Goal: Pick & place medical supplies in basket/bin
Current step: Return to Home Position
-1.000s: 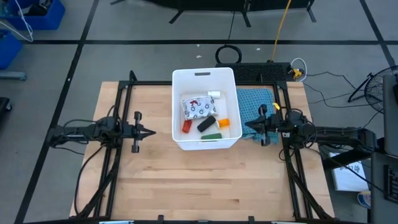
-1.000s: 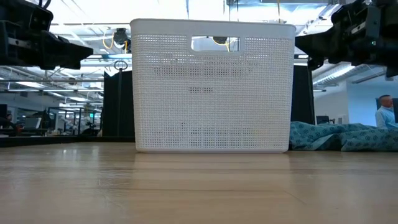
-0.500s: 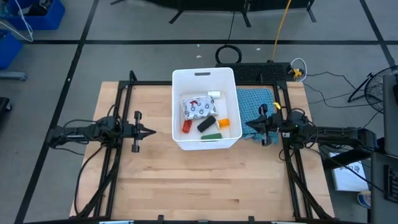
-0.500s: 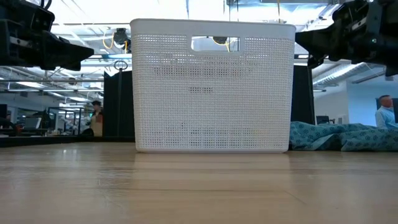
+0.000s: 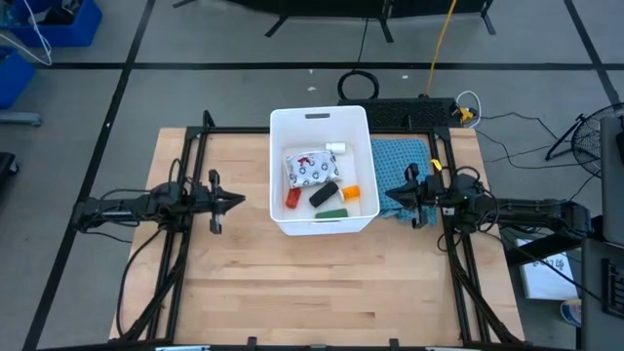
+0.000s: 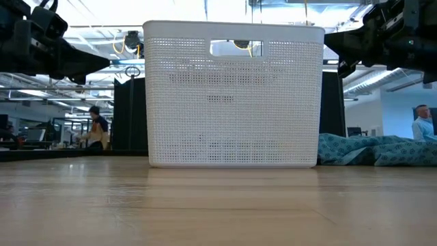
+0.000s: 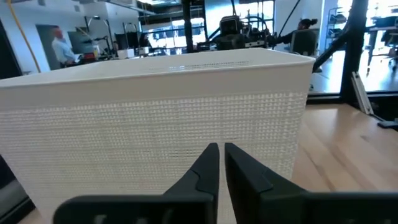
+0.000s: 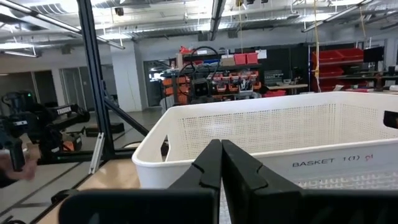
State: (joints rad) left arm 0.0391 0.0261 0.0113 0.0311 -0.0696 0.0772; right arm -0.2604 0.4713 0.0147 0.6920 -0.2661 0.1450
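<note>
The white tub (image 5: 276,175) stands mid-table, and it also shows in the low view (image 6: 232,96). Inside it lie the white pouch (image 5: 309,168), a red bottle (image 5: 292,198), an orange bottle (image 5: 350,192), a white bottle (image 5: 335,147), a dark block (image 5: 324,194) and a green block (image 5: 331,213). My left gripper (image 5: 240,202) hovers to the tub's left, shut and empty (image 7: 219,152). My right gripper (image 5: 388,196) hovers to the tub's right above the teal cloth (image 5: 405,161), shut and empty (image 8: 221,148).
The teal cloth lies on the table right of the tub and shows in the low view (image 6: 375,150). Black frame rails (image 5: 185,175) run along both table sides. Bare wood lies in front of the tub. People show far off in the room behind.
My left gripper has moved a little toward the tub and toward the table's far edge. My right gripper has kept still.
</note>
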